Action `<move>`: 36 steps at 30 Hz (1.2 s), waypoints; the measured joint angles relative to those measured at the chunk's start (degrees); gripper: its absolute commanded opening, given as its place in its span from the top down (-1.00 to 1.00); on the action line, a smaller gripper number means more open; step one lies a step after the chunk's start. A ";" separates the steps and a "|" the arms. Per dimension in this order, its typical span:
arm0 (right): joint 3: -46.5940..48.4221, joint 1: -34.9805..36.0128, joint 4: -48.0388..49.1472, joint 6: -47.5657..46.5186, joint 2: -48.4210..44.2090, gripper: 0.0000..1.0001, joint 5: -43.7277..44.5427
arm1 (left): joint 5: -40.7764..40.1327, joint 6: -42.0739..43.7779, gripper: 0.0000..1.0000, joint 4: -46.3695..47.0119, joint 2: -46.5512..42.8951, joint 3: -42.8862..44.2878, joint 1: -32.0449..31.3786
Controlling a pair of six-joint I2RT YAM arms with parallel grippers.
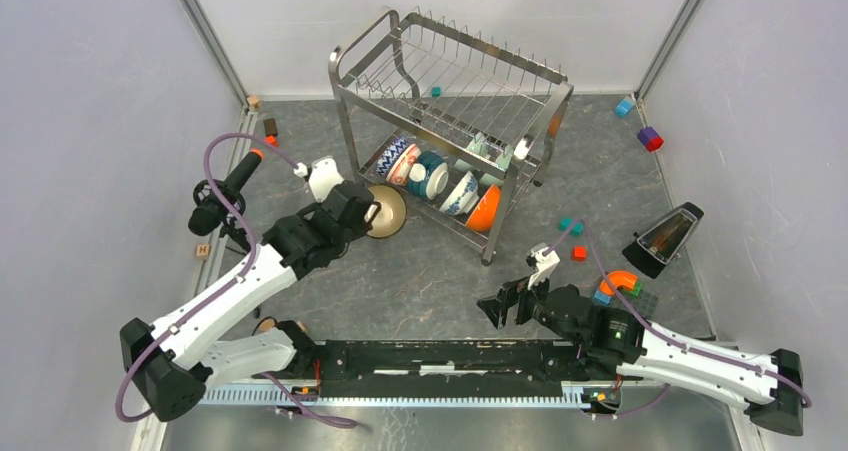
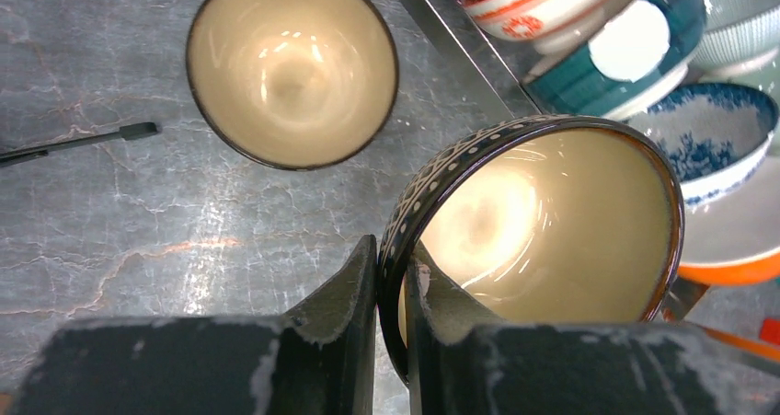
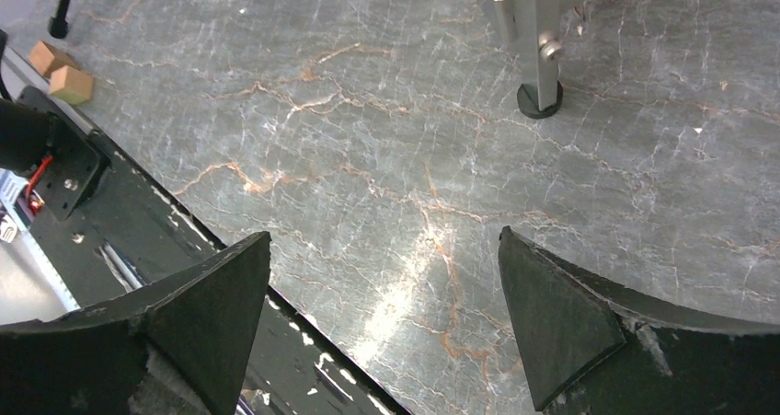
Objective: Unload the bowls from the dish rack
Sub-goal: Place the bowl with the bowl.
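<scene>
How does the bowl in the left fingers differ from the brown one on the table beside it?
The held bowl is pinched at its rim by the left fingers; the table bowl sits free on the table. The held bowl shows a white dotted outer band; the table bowl shows only a plain dark rim. Both have glossy cream insides.

Bowls (image 1: 440,181) stand in the dish rack's (image 1: 450,91) lower tier — another bowl (image 2: 292,65) on the table (image 1: 400,281) beside it.
</scene>
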 measured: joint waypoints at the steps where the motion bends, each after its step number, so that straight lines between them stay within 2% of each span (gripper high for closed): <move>1: -0.20 0.00 0.09 0.00 0.24 -0.96 -0.11 | 0.59 0.00 0.96 0.02 0.00 0.00 1.36; 16: -2.93 0.00 0.11 -0.52 -0.79 -0.96 -0.31 | 6.73 -0.04 0.96 -1.03 -0.46 0.20 17.86; 36: -3.10 0.00 -0.74 -1.25 -4.72 -0.96 -0.28 | 11.34 -2.27 0.96 2.16 10.16 -0.90 25.90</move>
